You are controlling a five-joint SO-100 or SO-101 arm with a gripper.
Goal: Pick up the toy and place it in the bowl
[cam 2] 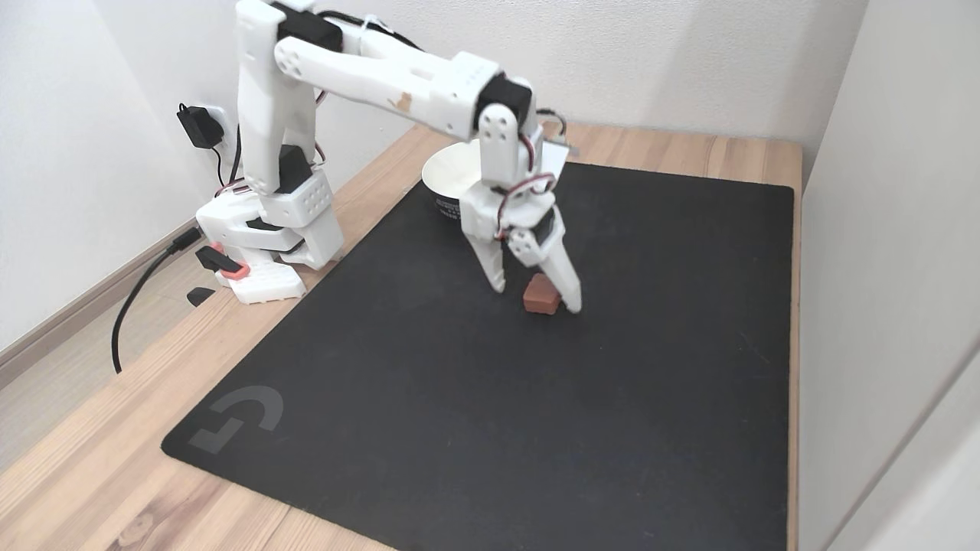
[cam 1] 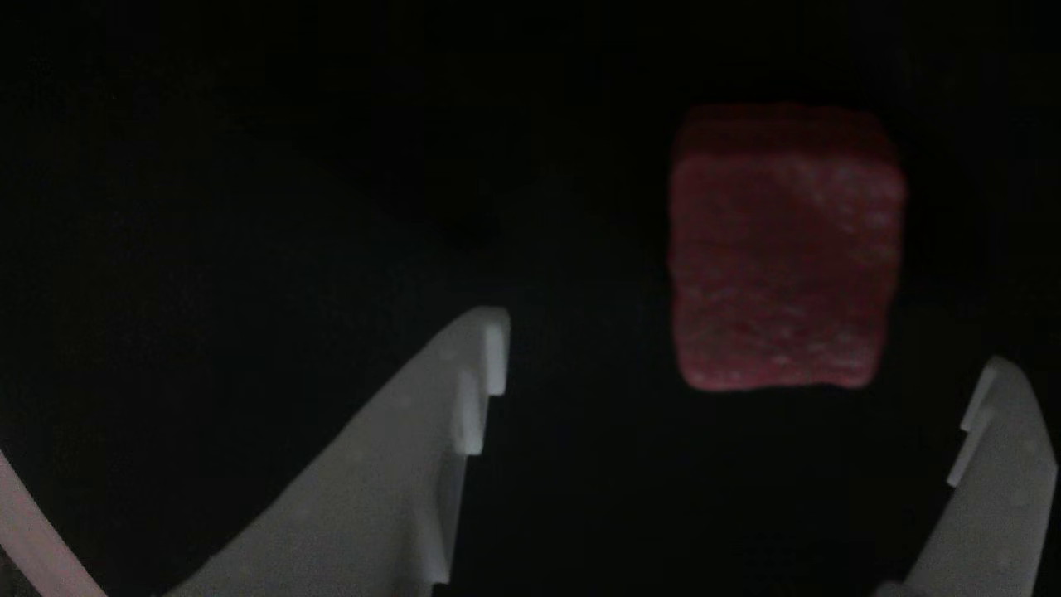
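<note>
While the wooden tabletop (cam 2: 92,459) carries a black mat (cam 2: 475,398) across most of my fixed view, I see the white arm (cam 2: 398,84) bent down over the mat's middle, partly covering the white bowl (cam 2: 452,172) behind it. The jaws of the gripper (cam 2: 536,298) stand wide, empty, tips down at the mat. The toy (cam 2: 540,295) lies on the mat between them, close against the right-hand finger. In the other view the toy (cam 1: 783,249) looks blurred and dim, sitting nearer the right finger (cam 1: 995,473), which the frame's edge cuts off.
</note>
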